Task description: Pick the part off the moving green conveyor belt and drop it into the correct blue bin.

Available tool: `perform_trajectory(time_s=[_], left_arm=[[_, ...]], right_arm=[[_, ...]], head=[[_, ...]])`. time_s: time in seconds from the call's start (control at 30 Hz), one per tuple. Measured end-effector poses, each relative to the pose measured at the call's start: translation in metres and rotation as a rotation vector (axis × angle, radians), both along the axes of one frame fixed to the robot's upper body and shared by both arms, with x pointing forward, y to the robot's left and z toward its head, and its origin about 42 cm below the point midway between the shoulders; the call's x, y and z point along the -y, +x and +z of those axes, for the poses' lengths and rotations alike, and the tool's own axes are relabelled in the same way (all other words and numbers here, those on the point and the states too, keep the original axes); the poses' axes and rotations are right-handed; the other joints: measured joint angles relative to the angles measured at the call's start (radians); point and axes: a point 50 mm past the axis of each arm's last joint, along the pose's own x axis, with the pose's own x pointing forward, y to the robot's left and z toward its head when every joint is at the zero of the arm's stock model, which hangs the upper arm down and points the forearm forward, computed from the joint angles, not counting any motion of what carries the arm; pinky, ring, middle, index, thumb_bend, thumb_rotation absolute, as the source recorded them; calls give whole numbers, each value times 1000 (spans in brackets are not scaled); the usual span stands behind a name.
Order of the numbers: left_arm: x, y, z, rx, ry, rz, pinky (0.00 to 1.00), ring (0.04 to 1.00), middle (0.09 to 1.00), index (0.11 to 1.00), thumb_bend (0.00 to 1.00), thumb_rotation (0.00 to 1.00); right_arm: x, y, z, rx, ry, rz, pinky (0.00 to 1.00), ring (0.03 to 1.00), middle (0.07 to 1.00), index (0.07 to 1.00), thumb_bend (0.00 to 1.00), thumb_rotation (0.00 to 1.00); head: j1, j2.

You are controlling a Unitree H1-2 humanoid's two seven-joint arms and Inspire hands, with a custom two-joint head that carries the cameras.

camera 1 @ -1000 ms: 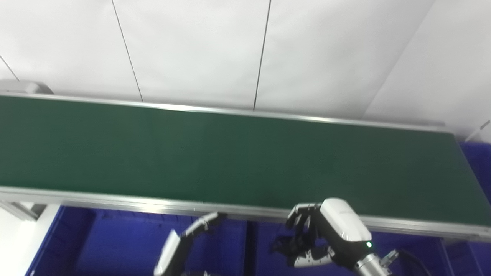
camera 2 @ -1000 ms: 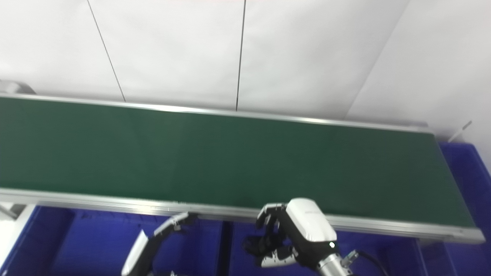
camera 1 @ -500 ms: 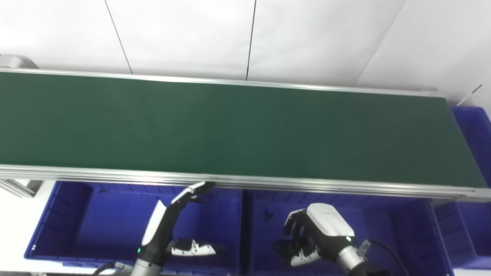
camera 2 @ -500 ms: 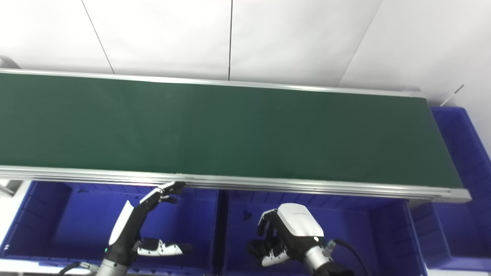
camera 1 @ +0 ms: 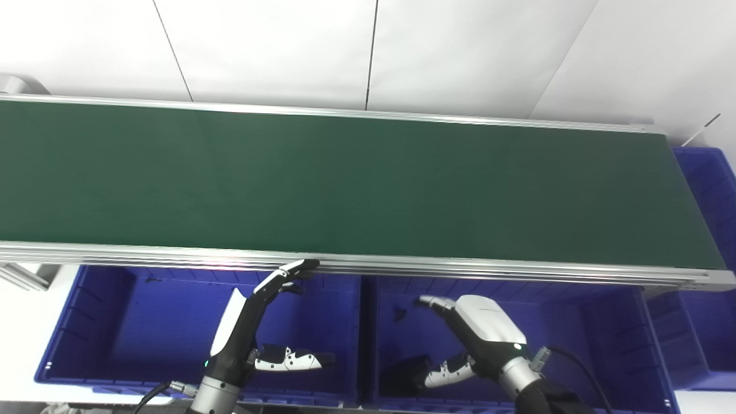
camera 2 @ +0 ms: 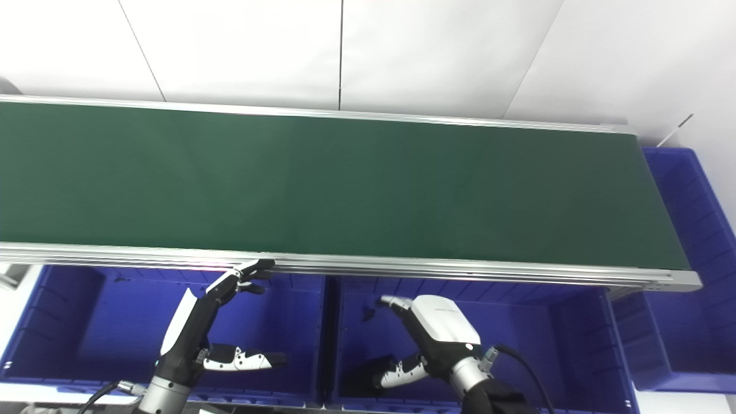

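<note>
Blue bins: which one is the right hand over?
The middle blue bin, just right of the divider. The right hand hangs open over it; the left hand is over the left bin, and the far-right bin has no hand.

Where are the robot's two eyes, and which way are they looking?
Left eye view: on the head, looking down over the green conveyor belt and blue bins; the left hand and right hand rise from the bottom.
Right eye view: beside it, facing the same way; everything sits slightly further left.
Shared: belt, bins, both open hands, white wall.
</note>
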Motion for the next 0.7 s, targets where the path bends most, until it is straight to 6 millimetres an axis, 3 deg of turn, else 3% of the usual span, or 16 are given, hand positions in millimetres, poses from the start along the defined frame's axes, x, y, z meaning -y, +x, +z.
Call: perform_trajectory(time_s=[0.1, 0.2, 0.27, 0.4, 0.43, 0.7], left_arm=[[-2, 1, 0, -5, 5, -10, 677, 780, 830, 805, 737, 145], [-5, 2, 0, -11, 17, -23, 694, 792, 840, 815, 742, 154], [-8, 3, 0, -17, 25, -31, 712, 803, 846, 823, 748, 150], [-13, 5, -1, -34, 25, -39, 719, 809, 852, 832, 756, 160], [-14, 5, -1, -36, 27, -43, 718, 809, 852, 833, 760, 165], [-19, 7, -4, -62, 26, -46, 724, 816, 863, 840, 773, 178]], right_arm=[[-5, -11, 9, 11, 51, -19, 929, 978, 960, 918, 738, 313], [-7, -23, 18, 13, 167, -94, 840, 939, 954, 953, 771, 270], [-11, -33, 21, 6, 279, -165, 776, 919, 975, 990, 785, 316], [-20, -59, 18, -7, 416, -288, 766, 895, 974, 1000, 793, 362], [-20, -62, 14, -10, 427, -306, 773, 895, 969, 1000, 778, 332], [-17, -49, -5, 0, 506, -315, 757, 880, 949, 991, 781, 250]], head=[[-2, 0], [-6, -2], [-9, -6], [-17, -12], [-17, -12], [-17, -51]])
